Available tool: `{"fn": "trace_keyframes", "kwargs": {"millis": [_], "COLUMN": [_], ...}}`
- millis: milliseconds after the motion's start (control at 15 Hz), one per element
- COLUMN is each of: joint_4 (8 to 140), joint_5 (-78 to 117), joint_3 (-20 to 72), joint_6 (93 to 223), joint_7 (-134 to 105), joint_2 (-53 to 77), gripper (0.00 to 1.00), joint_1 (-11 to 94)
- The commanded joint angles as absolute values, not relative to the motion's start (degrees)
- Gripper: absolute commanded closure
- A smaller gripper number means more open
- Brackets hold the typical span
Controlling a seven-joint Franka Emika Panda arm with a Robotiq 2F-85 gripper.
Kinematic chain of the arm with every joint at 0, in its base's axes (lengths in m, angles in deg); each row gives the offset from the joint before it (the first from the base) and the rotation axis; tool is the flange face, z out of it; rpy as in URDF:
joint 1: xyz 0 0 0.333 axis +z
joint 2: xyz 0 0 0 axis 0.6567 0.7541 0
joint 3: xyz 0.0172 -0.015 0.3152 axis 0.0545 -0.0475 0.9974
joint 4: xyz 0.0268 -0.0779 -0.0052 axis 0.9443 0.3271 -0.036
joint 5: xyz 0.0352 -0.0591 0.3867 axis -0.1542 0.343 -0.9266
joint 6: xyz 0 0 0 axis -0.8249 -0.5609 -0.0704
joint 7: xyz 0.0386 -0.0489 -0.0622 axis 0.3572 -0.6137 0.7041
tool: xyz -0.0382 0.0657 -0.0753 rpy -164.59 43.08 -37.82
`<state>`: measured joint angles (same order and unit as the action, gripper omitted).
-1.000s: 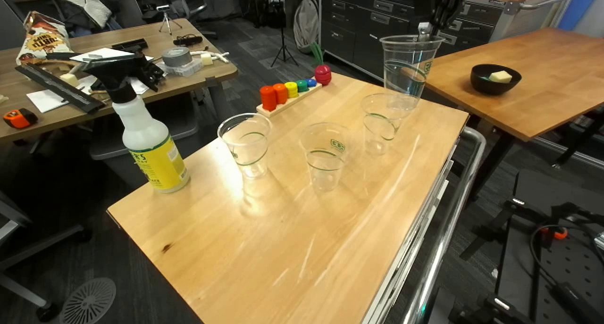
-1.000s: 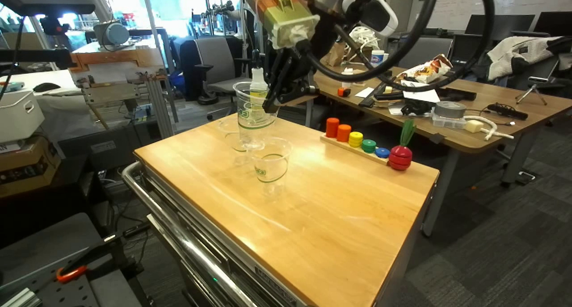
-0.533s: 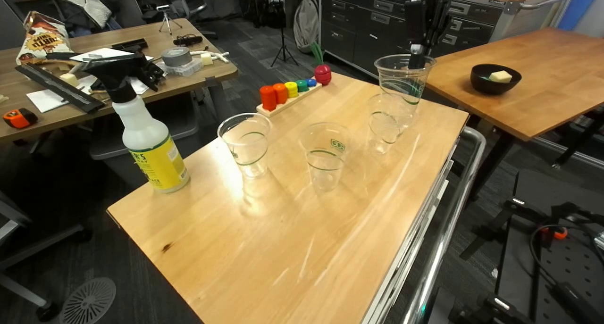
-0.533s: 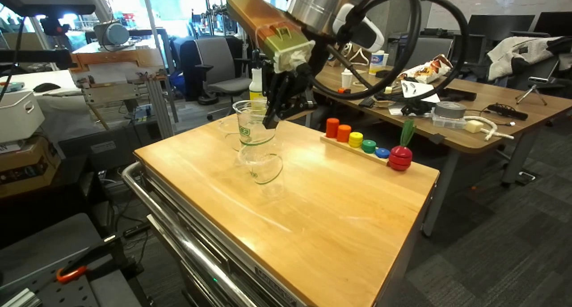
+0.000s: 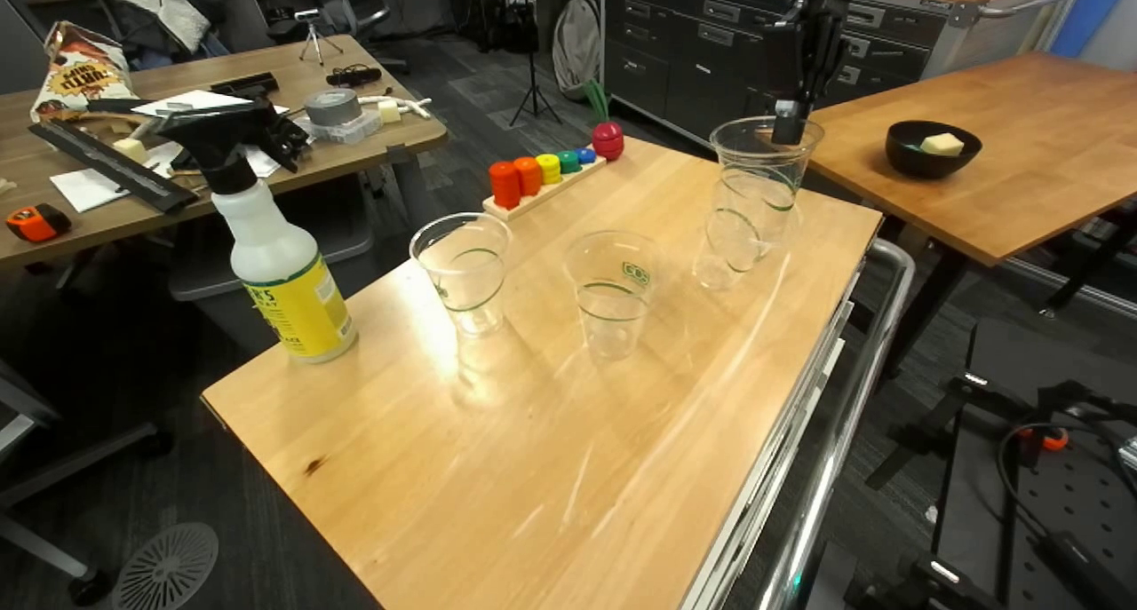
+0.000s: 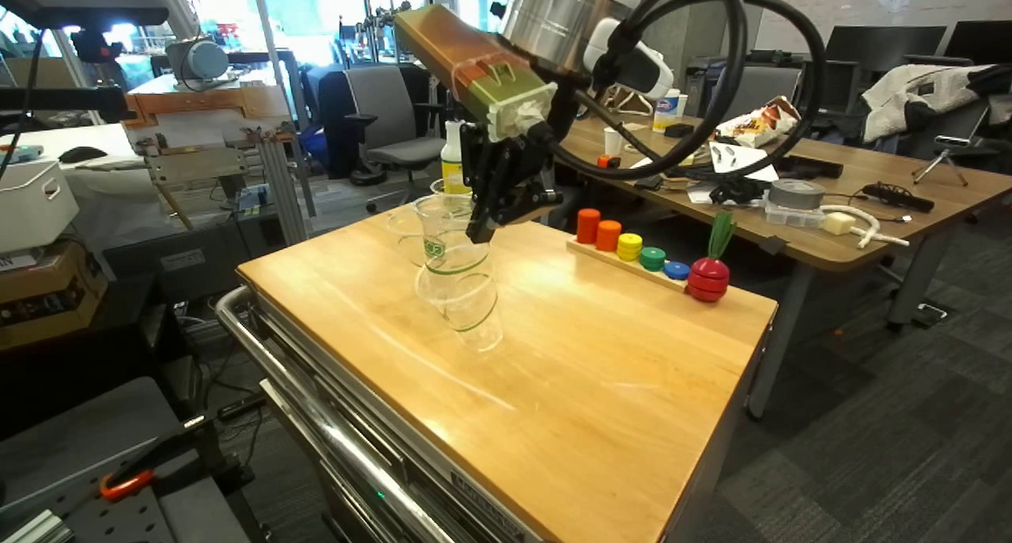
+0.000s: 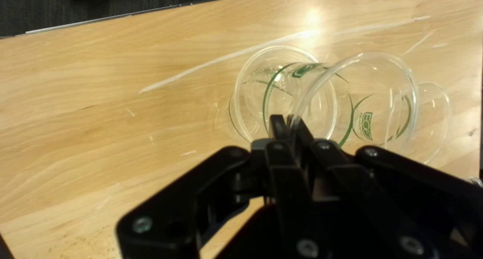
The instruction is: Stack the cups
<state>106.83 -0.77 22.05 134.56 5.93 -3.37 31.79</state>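
Big cup point(image 6: 449, 246) gripped by the rim, lower end at a tilted small cup point(image 6: 473, 320)

Pincer point(image 7: 288, 123) is clamped on the big cup's rim; wrist view shows the plastic edge caught in it. Big cup is mouth up, its lower end overlapping the small cup's mouth in both exterior views. In it or just against it: cannot tell through the clear walls. Small cup stands tilted on the table point(image 5: 551, 450). Third cup point(image 5: 464, 273) and fourth cup point(image 5: 613, 295) stand upright, mouth up, near each other, apart from that pair. Spray bottle point(image 5: 289, 281) stands near the third cup. Rack of coloured discs point(image 6: 629, 246) runs along a table edge, red toy radish point(image 6: 708, 280) at its end. Past the table, black bowl point(image 5: 928, 168) on a side bench point(image 5: 1057, 148), pale block point(image 5: 943, 144) inside
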Motion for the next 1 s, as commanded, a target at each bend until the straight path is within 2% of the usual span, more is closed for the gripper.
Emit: {"fn": "trace_keyframes", "kwargs": {"millis": [0, 67, 133, 467, 667, 933], "joint_4": [108.0, 108.1, 108.1, 108.8, 109.4, 110.4], "joint_5": [-0.7, -0.8, -1.1, -1.0, 2.2, 13.2], "joint_3": [22.1, 22.1, 22.1, 22.0, 22.1, 22.8], "joint_6": [138.6, 139.5, 140.0, 141.8, 143.4, 148.6], "joint_7": [6.1, 6.0, 6.2, 6.5, 4.3, -3.5], "joint_2": [-5.0, -5.1, -5.2, -6.0, -6.0, -4.2], "gripper": [0.65, 0.64, 0.59, 0.19, 0.01, 0.00], "joint_1": [32.2, 32.2, 32.2, 32.2, 32.4, 33.1]}}
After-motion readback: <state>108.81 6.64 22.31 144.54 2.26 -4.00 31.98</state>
